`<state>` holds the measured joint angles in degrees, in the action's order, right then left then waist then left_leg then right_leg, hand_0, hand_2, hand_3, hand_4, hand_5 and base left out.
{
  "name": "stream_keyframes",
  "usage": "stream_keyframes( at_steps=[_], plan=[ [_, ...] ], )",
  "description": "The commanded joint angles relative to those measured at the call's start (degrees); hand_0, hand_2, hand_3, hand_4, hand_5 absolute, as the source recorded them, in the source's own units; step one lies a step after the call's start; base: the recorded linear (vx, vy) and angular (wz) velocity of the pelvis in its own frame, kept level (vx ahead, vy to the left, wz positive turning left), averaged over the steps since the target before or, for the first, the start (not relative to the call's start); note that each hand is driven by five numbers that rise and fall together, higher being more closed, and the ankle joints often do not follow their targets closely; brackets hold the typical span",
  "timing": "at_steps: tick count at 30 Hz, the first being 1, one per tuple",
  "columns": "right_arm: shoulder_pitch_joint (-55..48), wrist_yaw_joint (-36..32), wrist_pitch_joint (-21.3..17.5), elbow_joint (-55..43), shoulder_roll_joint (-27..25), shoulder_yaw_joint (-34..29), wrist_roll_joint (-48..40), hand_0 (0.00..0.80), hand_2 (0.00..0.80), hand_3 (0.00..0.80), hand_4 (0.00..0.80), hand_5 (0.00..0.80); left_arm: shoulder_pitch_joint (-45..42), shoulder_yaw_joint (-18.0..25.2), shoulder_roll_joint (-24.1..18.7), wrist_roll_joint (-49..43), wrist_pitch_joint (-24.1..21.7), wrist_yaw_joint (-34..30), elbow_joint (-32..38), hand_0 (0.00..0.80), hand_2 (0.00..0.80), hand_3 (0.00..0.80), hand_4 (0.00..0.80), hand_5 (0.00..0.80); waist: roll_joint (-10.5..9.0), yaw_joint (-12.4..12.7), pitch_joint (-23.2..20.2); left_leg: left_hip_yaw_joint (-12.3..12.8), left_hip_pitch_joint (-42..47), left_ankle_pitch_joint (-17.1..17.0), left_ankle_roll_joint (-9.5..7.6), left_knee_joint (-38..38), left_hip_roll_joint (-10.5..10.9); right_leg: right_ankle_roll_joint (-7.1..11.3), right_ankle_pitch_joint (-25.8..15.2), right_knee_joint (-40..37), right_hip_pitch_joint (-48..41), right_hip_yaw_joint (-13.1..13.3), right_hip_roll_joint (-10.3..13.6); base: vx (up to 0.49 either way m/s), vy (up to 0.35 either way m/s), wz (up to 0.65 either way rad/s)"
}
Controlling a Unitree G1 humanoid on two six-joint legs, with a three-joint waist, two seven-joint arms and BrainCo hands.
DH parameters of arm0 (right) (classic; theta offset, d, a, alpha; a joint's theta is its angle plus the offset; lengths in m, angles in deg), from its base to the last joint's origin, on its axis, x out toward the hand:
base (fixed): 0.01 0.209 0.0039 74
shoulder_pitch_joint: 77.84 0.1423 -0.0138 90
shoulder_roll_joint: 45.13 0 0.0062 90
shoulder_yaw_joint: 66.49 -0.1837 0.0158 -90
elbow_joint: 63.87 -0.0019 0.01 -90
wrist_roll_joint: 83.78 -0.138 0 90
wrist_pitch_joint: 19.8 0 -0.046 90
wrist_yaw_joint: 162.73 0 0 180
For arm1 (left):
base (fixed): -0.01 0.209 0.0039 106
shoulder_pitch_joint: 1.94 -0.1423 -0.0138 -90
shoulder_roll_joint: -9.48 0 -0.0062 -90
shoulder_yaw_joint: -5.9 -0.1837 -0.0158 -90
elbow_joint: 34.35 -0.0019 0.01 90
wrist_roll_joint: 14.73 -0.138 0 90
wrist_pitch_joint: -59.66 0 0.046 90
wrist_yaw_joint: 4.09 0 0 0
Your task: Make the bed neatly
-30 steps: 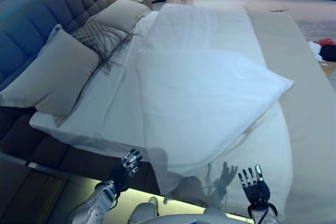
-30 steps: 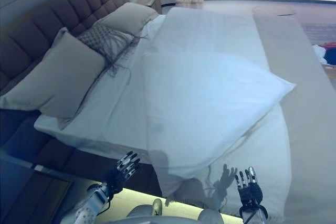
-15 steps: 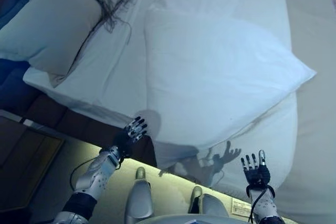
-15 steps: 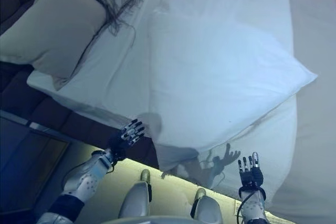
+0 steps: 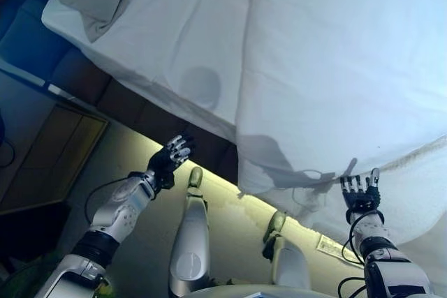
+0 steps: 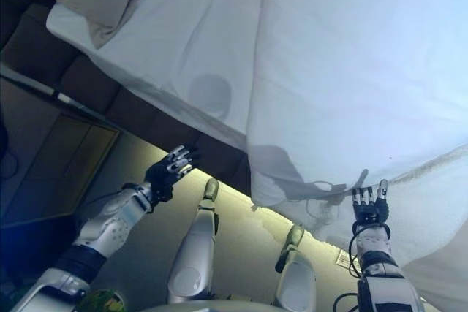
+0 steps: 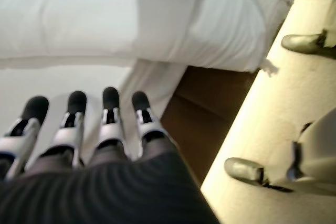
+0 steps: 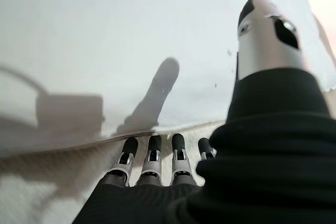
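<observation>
Fingers straight and spread on both hands, holding nothing: left hand (image 5: 170, 158) hovers off the dark bed base (image 5: 150, 118), right hand (image 5: 359, 192) just below the hanging hem of the white duvet (image 5: 335, 68). Duvet lies folded back over the white sheet (image 5: 167, 40), its edge drooping over the mattress side. Judged soft, light, limp and bulky; best pinched at the hem near the lower corner (image 5: 255, 183), one hand either side

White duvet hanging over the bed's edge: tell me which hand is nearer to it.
Right. The right hand is raised with straight fingers right at the white duvet where it overhangs. The left hand hovers open beside the dark bed frame, apart from it.
</observation>
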<state>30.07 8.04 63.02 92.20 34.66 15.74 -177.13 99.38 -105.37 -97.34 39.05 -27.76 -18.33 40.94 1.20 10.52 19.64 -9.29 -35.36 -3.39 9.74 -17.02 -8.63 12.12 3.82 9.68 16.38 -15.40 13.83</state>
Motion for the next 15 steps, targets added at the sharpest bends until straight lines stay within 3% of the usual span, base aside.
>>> stream_keyframes(
  at_steps=[1,10,15],
  plan=[
    [0.2,1.8,-0.4,1.1,-6.4,-4.0,-2.4,0.0,0.0,0.0,0.0,0.0,2.0,0.2,0.3,3.0,-3.7,1.0,3.5,0.0,0.0,0.0,0.0,0.0,-1.68,1.3,-1.2,-0.1,-7.2,-2.7,1.1,-2.9,-0.6,2.22,-9.9,-5.6,2.3,-0.4,5.2,-0.087,0.05,0.13],
    [0.0,1.1,-0.3,1.4,-8.9,-4.7,-3.2,0.0,0.0,0.0,0.0,0.0,3.1,0.1,0.0,4.0,-6.0,2.3,3.8,0.0,0.0,0.0,0.0,0.0,-1.64,0.2,-0.9,1.9,-9.6,-3.2,-0.05,-1.8,0.9,2.06,-11.1,-2.5,11.6,1.9,6.3,-0.051,0.029,0.01],
    [3.3,-1.2,-0.7,2.0,-12.1,-5.7,-5.6,0.0,0.0,0.0,0.0,0.0,4.1,-0.3,-1.1,4.8,-5.8,1.2,3.4,0.0,0.0,0.0,0.0,0.0,-0.44,0.0,-0.9,2.1,-10.3,-3.1,-0.99,-1.5,1.8,2.09,-11.2,0.1,16.6,3.1,6.7,-0.012,-0.002,-0.04]
  ],
)
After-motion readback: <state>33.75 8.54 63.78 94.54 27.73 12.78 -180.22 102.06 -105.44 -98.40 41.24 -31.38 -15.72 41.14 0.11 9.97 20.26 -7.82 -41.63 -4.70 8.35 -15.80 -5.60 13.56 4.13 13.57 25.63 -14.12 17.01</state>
